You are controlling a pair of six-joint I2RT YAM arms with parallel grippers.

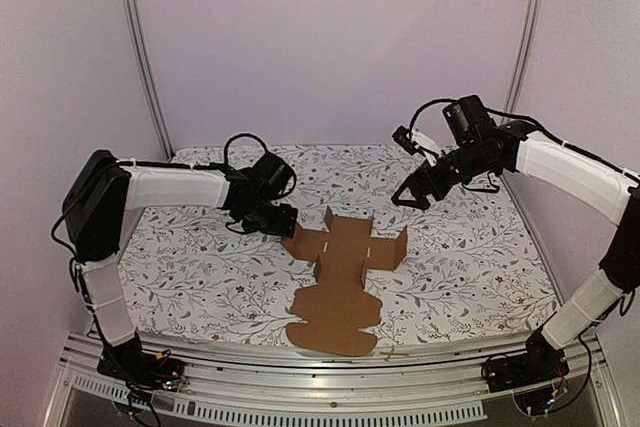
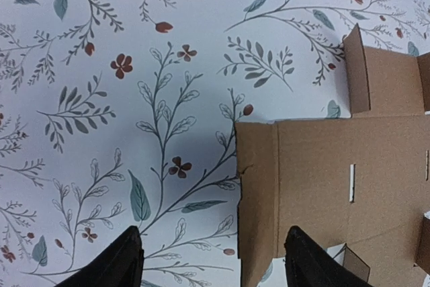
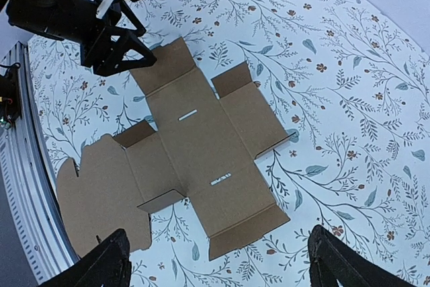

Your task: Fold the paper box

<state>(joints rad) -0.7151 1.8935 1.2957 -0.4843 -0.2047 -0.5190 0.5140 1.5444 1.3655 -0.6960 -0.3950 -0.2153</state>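
Left hand (image 1: 280, 219) hovers at the left edge of the paper box (image 1: 345, 272), which lies mostly flat in the middle of the surface (image 1: 200, 267), a few flaps tipped up; the right hand (image 1: 411, 196) hangs higher, apart. From the left wrist, its fingers (image 2: 124, 263) are spread, holding nothing. From the right wrist, that hand is spread wide too, empty. Barely begun, I'd say: walls and lid remain.

Before me: table (image 1: 200, 277) under a white cloth (image 2: 134, 99) printed with grey-green sprigs and small red flowers | upper left of frame: metal post (image 1: 140, 47) | upper right: second post (image 1: 527, 37) | behind: plain pale wall (image 1: 330, 37) | bottom edge: slotted metal rail (image 1: 330, 405)
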